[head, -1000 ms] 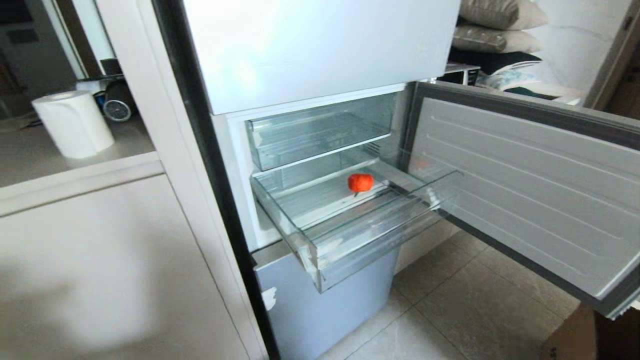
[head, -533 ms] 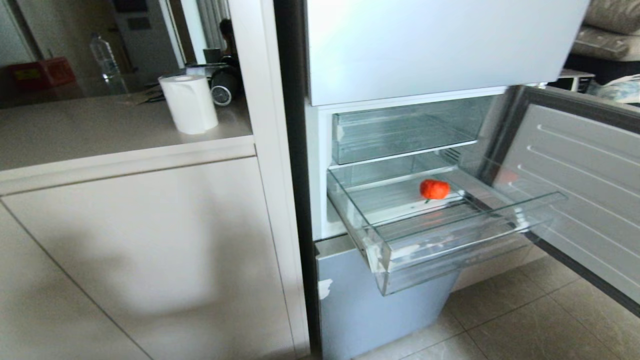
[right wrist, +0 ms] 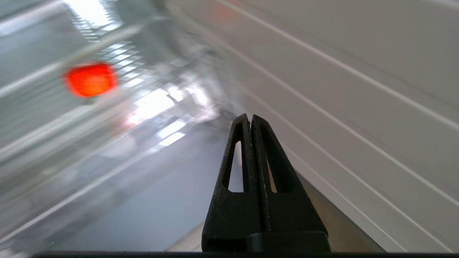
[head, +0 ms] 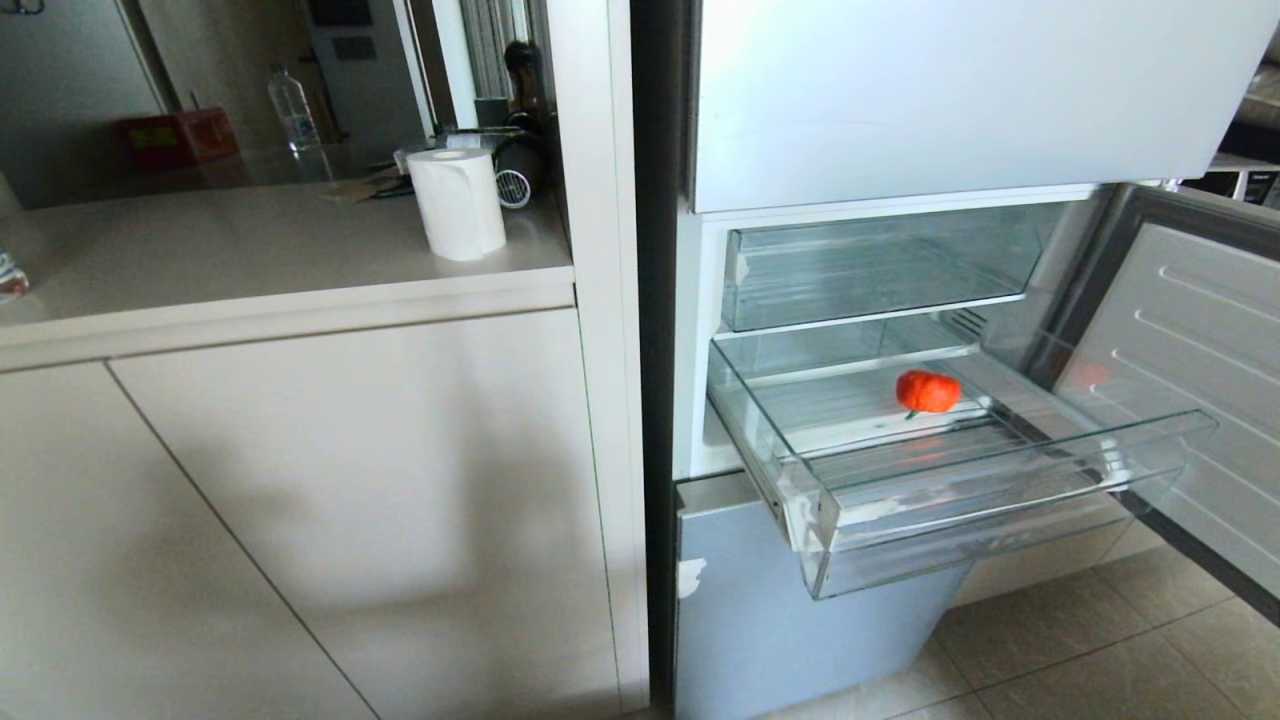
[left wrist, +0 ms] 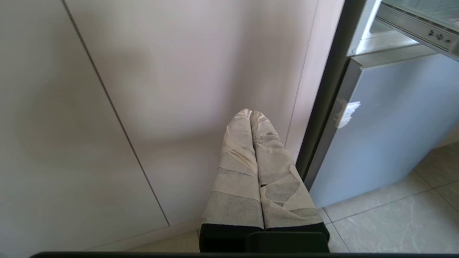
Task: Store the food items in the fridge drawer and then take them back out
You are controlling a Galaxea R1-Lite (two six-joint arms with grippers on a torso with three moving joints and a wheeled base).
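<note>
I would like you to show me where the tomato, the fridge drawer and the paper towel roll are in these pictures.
tomato point(head: 928, 391), head view, on the middle of its red body.
fridge drawer point(head: 1000, 475), head view, on its clear front lip.
paper towel roll point(head: 458, 210), head view, on its white side.

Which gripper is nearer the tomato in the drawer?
Right. The right gripper, shut and empty, sits by the open fridge door with the tomato in view; the left gripper, shut, faces the cabinet beside the fridge.
</note>
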